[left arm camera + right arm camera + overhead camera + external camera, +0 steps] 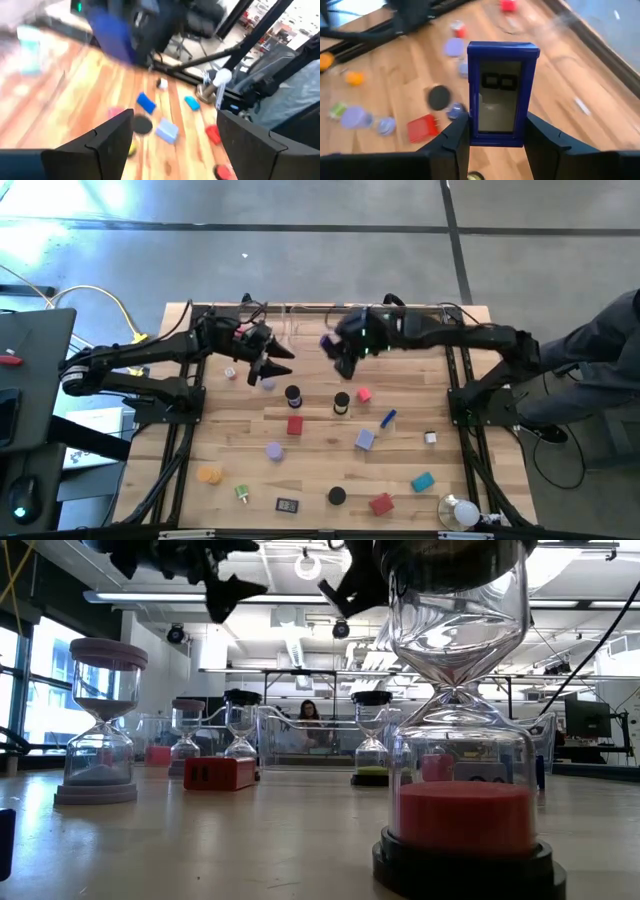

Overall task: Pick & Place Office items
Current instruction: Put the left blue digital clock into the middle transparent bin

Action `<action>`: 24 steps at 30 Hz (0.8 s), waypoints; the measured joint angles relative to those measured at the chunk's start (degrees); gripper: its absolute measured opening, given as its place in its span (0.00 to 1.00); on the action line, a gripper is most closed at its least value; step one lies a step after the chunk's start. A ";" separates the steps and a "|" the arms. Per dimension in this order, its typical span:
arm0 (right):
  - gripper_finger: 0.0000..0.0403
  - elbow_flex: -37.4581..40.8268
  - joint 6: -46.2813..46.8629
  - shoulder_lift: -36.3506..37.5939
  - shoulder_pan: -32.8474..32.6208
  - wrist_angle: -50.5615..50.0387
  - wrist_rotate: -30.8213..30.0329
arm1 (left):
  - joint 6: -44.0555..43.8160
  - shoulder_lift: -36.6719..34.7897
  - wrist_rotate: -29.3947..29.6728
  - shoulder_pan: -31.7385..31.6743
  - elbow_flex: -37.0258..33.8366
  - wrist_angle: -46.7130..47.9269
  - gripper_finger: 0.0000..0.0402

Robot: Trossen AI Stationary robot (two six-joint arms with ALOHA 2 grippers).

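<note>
My right gripper (338, 352) hangs over the table's far middle, shut on a blue-framed block (502, 95) with a pale window, which shows as a purple spot (328, 340) from above. My left gripper (278, 365) hovers just left of it, open, with nothing between its fingers (175, 130). The other office items lie scattered on the wood below. Among them are black round caps (293, 393) (341, 402), red blocks (295, 425) (364, 394), lavender pieces (365, 440) (274, 450), a blue stick (388, 418), a teal piece (422, 481) and an orange one (209, 475). My right gripper pinches the blue-framed block between its two fingers, one on each long side near the lower end (472, 131). Most of the block stands out beyond the fingertips (540, 132). The fingers slant down from the table's right. The block is lifted clear of the table.
Clear plastic trays (290, 735) stand along the far edge behind both grippers. A white bulb-like object (462, 512) sits at the near right corner. Sand timers (100, 720) (460, 740) stand upright on the near half. A person's legs show beyond the right edge.
</note>
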State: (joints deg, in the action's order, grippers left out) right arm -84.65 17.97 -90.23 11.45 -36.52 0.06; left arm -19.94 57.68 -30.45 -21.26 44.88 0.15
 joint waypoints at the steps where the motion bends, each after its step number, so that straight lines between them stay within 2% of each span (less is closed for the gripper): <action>1: 0.33 -1.31 0.43 -0.08 1.56 -1.98 0.63 | -0.95 -0.06 -1.11 -0.69 0.00 0.50 0.69; 7: 0.33 -6.02 2.38 -1.58 10.03 -3.70 8.27 | -4.12 -0.10 -6.13 -2.33 0.00 0.86 0.69; 14: 0.33 -13.70 1.56 -12.27 14.20 -5.32 12.63 | -6.01 -0.08 -6.47 -0.60 0.00 1.13 0.69; 17: 0.33 -19.01 1.55 -18.88 14.94 -11.86 11.53 | -6.04 -0.08 -6.47 0.49 0.00 1.11 0.69; 21: 0.33 -26.27 1.68 -26.15 15.23 -22.85 5.41 | -6.02 -0.08 -6.47 1.58 0.00 1.11 0.69; 24: 0.33 -29.17 1.67 -29.94 15.30 -26.73 4.14 | -6.04 -0.08 -6.41 2.50 0.00 1.16 0.69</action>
State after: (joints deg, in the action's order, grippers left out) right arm -113.81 19.64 -120.17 26.74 -63.25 4.21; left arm -25.98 57.60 -36.86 -18.76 44.88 1.30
